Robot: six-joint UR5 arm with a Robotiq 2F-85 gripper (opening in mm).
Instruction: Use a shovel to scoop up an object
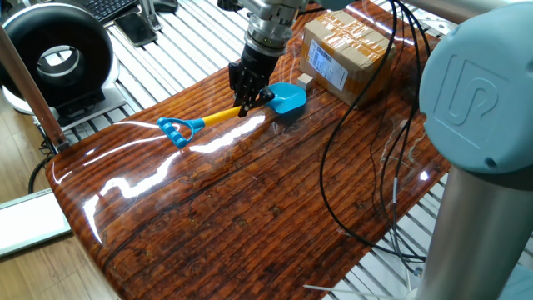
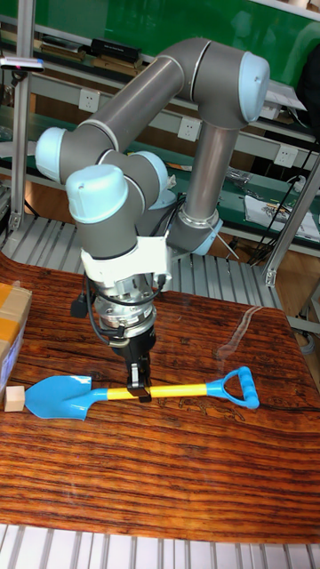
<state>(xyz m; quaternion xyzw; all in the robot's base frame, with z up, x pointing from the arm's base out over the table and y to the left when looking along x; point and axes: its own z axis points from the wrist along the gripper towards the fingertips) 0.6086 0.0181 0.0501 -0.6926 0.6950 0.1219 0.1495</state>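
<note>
The shovel is held a little above the wooden table, with its blue blade (image 1: pixel 288 99) (image 2: pixel 59 396), yellow shaft (image 1: pixel 218 117) (image 2: pixel 182 391) and blue D handle (image 1: pixel 173 130) (image 2: pixel 236 388). My gripper (image 1: pixel 248 103) (image 2: pixel 137 386) points down at a tilt and is shut on the shaft, close behind the blade. The object, a tiny tan wooden cube (image 1: pixel 305 82) (image 2: pixel 13 399), sits on the table just past the blade's tip. It is touching the tip or nearly so.
A large taped cardboard box (image 1: pixel 346 48) (image 2: pixel 11 320) stands right behind the cube at the table's far end. Black cables (image 1: pixel 366 167) hang over the right side of the table. A black ring-shaped device (image 1: pixel 57 58) sits off the table to the left.
</note>
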